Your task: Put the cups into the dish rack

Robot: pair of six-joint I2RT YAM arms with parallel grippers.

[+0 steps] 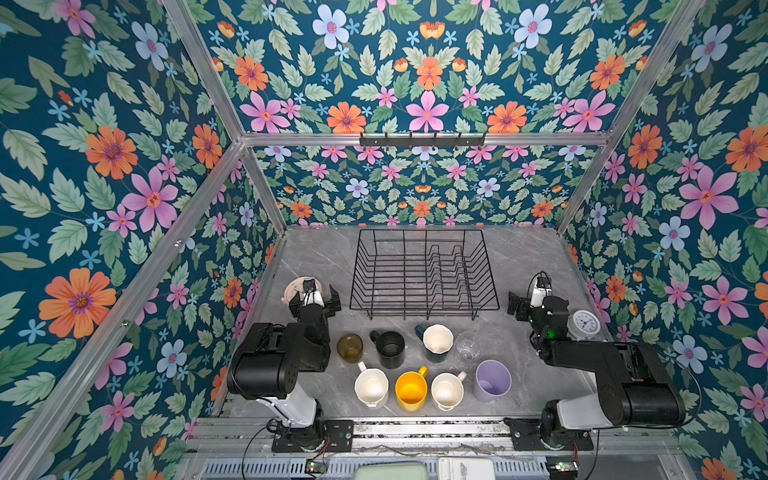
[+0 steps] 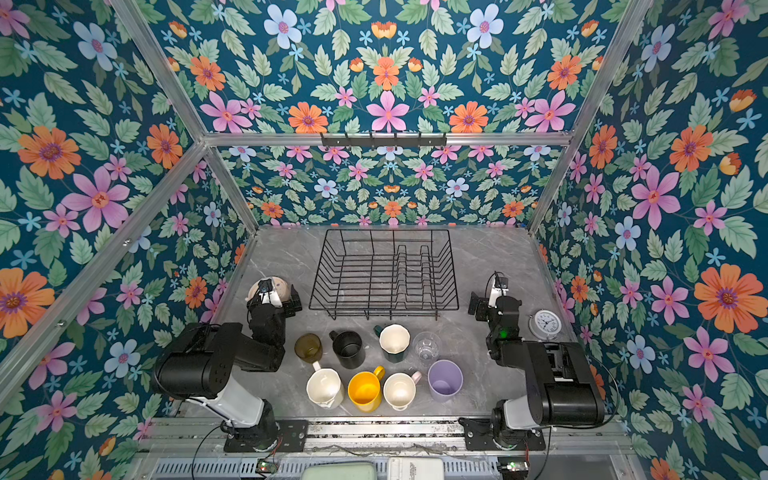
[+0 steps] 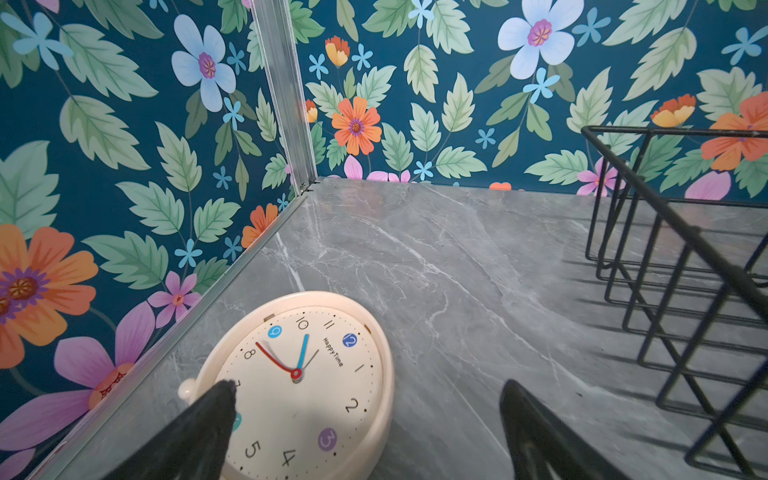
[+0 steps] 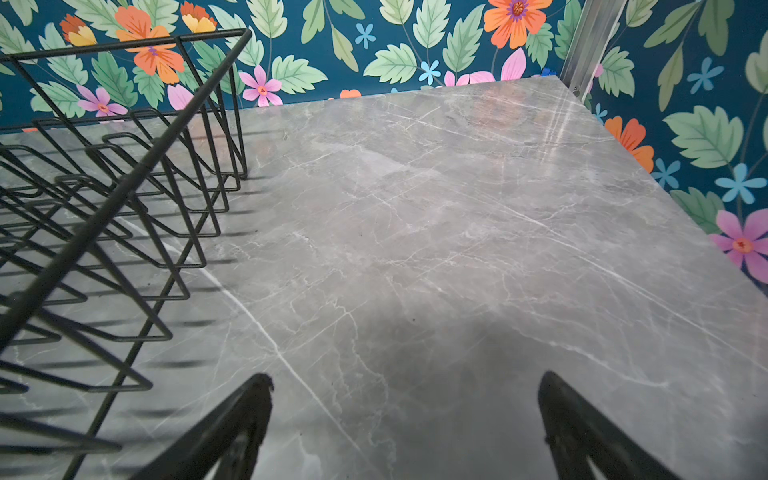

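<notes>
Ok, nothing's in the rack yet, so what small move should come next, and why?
Probably draw the left gripper back toward the olive-brown tumbler. Its jaws stand open and empty beside the dish rack, which holds no cup yet, and that tumbler looks like the upright cup nearest that arm.

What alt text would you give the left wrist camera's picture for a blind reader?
A round pale clock lies on a grey marble table, just past the open left claw. A black wire dish rack stands apart from it, with floral wallpaper behind.
</notes>
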